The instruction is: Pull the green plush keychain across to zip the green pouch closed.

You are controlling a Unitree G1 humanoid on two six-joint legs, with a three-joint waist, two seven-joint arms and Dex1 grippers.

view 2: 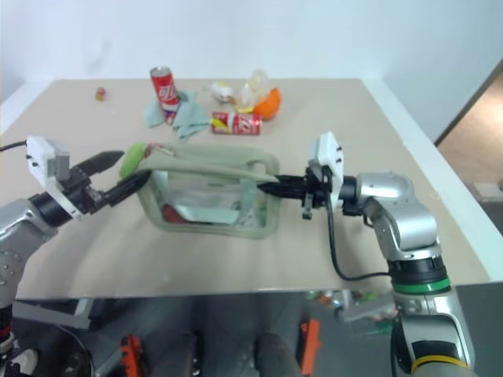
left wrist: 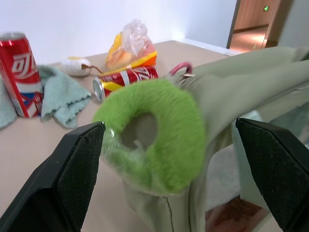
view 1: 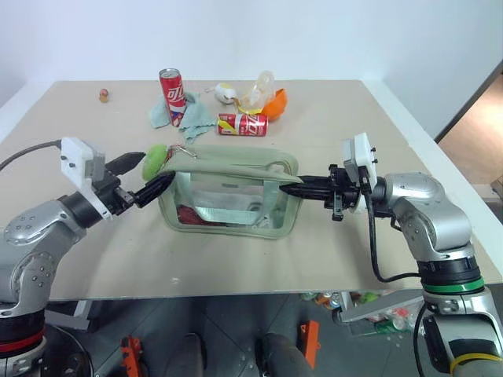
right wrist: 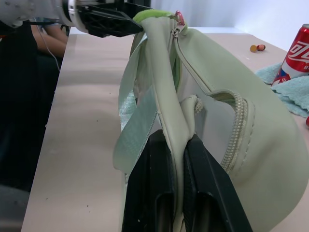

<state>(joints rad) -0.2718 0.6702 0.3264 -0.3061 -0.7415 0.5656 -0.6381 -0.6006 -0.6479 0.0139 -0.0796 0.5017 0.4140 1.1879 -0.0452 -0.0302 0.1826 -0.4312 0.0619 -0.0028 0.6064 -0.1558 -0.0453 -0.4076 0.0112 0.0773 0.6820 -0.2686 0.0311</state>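
Left pincer point(view 1: 144, 177), fingers spread wide, bracketing the green plush keychain point(view 1: 154, 160) without touching it; one finger point(left wrist: 65, 181) to each side of the fuzzy ring in the left wrist view. Keychain hanging at the left end of the green pouch point(view 1: 228, 200), beside a pink clip at the zipper. Right pincer point(view 1: 292, 187), clenched on a fold of fabric at the pouch's right end, black fingers point(right wrist: 154, 193) pressed tight on either side of the sage-green cloth. Pouch standing on the table point(view 1: 330, 243) between both pincers, top edge stretched from one to the other, clear window side facing the camera, something dark red inside. Behind the pouch: lying red can point(view 1: 242, 124), upright red can point(view 1: 172, 96), pale teal cloth point(view 1: 191, 119), orange object with crumpled clear plastic point(view 1: 271, 98). Small brown item point(view 1: 103, 96) near the far left table corner.
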